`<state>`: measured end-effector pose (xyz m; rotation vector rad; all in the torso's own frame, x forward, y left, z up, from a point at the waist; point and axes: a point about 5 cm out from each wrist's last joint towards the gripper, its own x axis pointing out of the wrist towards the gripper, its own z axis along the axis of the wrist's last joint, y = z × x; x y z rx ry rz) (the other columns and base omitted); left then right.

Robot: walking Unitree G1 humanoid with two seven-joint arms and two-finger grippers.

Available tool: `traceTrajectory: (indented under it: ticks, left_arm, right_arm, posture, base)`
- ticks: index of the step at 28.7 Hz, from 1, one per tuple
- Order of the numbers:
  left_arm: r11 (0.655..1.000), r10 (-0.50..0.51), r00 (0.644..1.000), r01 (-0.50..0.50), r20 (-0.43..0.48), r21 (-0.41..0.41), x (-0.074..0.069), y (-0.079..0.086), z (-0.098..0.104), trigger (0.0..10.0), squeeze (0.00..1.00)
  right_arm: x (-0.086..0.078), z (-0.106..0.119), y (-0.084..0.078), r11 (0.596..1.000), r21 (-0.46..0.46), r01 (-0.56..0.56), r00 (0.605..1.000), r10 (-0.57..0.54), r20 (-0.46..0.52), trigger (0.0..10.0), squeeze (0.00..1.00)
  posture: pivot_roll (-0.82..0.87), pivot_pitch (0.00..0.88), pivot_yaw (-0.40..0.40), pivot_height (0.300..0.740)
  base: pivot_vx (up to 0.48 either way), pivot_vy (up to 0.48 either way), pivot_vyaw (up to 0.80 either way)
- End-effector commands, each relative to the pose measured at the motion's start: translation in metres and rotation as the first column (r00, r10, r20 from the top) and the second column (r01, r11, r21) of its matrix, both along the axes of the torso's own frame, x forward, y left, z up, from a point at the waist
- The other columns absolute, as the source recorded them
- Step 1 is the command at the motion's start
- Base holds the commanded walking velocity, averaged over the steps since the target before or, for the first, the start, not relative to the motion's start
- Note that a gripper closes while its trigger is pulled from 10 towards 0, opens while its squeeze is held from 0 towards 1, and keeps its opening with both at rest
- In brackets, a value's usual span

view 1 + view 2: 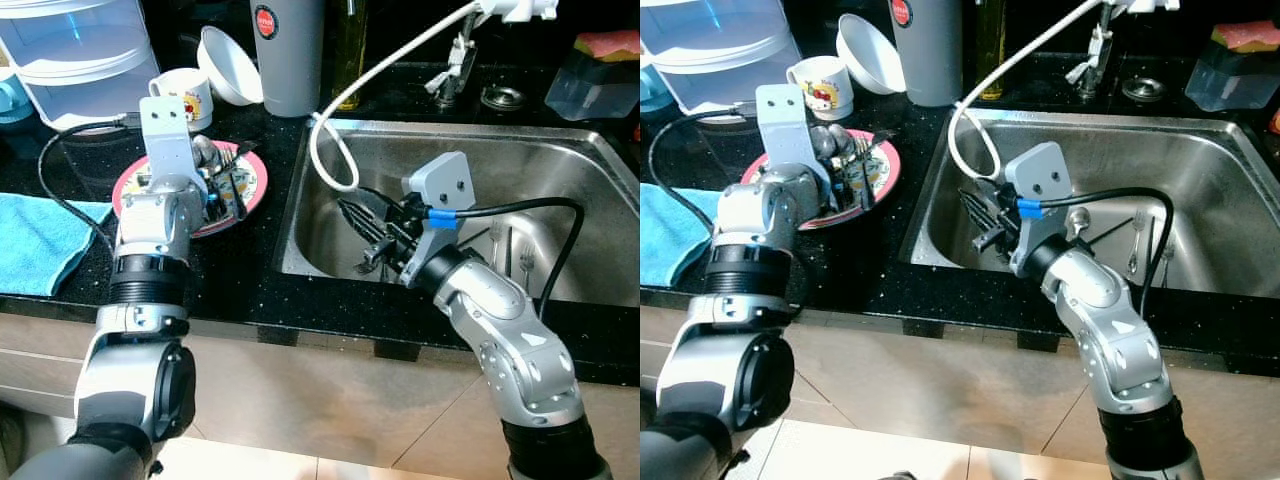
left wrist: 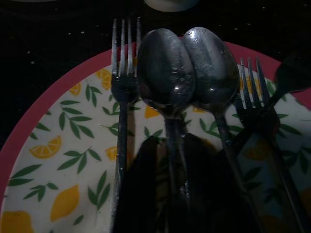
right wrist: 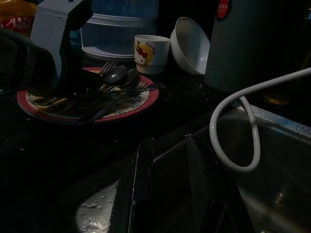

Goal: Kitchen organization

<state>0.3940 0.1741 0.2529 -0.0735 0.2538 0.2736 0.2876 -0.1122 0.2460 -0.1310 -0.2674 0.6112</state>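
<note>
A pink-rimmed plate point(image 1: 252, 190) with a lemon pattern lies on the black counter left of the sink. On it lie two spoons point(image 2: 165, 73) side by side and two forks point(image 2: 124, 73). My left gripper point(image 2: 172, 160) is down on the plate, its dark fingers open on either side of the handle of the left spoon. My right gripper point(image 1: 362, 235) hangs above the steel sink point(image 1: 500, 160) near its left wall, open, with nothing between its fingers point(image 3: 141, 184). More cutlery point(image 1: 510, 250) lies on the sink floor to the right.
A white hose point(image 1: 330, 150) loops into the sink just behind my right gripper. Behind the plate stand a mug point(image 1: 185, 95), a tipped white bowl point(image 1: 228, 65) and a grey canister point(image 1: 290, 55). A blue towel point(image 1: 40, 235) lies at the far left.
</note>
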Motion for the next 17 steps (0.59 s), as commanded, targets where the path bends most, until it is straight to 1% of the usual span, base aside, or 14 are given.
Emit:
traceTrajectory:
  ticks: [1,2,11,13,14,15,16,17]
  left_arm:
    - [1.000,0.011,1.000,-0.011,-0.029,-0.002,0.000,0.004,-0.005,0.2,0.00]
    - [1.000,0.016,0.999,-0.016,-0.028,-0.002,0.000,0.005,-0.005,0.0,0.00]
    - [0.999,0.040,0.999,-0.041,-0.034,-0.021,0.000,0.008,-0.007,0.0,0.00]
    - [0.999,0.039,0.999,-0.039,-0.019,-0.026,0.001,0.008,-0.005,0.0,0.00]
    - [1.000,0.026,1.000,-0.026,0.008,-0.014,0.002,0.007,-0.001,0.0,0.00]
    - [1.000,0.026,1.000,-0.026,0.008,-0.014,0.002,0.007,-0.001,0.0,0.00]
    - [1.000,0.017,0.997,-0.019,0.080,0.016,0.003,0.005,0.011,4.6,0.00]
    - [1.000,0.017,0.997,-0.019,0.080,0.016,0.003,0.005,0.011,4.6,0.00]
  right_arm:
    - [0.001,-0.001,-0.002,1.000,0.008,0.015,1.000,-0.015,-0.004,10.0,0.00]
    - [0.001,-0.001,-0.002,1.000,0.009,0.014,1.000,-0.014,-0.003,10.0,0.00]
    - [0.001,-0.001,-0.003,1.000,0.011,0.016,1.000,-0.016,-0.001,10.0,0.00]
    - [0.001,-0.001,-0.003,1.000,0.012,0.017,1.000,-0.017,-0.001,10.0,0.00]
    - [0.001,-0.001,-0.003,1.000,0.012,0.018,1.000,-0.018,-0.001,10.0,0.00]
    - [0.001,-0.001,-0.003,1.000,0.012,0.018,1.000,-0.018,-0.001,10.0,0.00]
    - [0.001,-0.001,-0.003,1.000,0.013,0.017,1.000,-0.017,-0.001,10.0,0.00]
    - [0.001,-0.001,-0.003,1.000,0.013,0.017,1.000,-0.017,-0.001,10.0,0.00]
  posture:
    - [0.05,0.104,0.070,0.740]
    - [0.05,0.104,0.070,0.740]
    - [0.05,0.104,0.070,0.740]
    - [0.05,0.103,0.070,0.740]
    - [0.05,0.103,0.070,0.740]
    - [0.05,0.103,0.070,0.740]
    - [0.05,0.103,0.070,0.740]
    - [0.05,0.103,0.070,0.740]
  base:
    - [0.000,0.000,0.00]
    - [0.000,0.000,0.00]
    - [0.000,0.000,0.00]
    - [0.000,0.000,0.00]
    - [0.000,0.000,0.00]
    - [0.000,0.000,0.00]
    - [0.000,0.000,0.00]
    - [0.000,0.000,0.00]
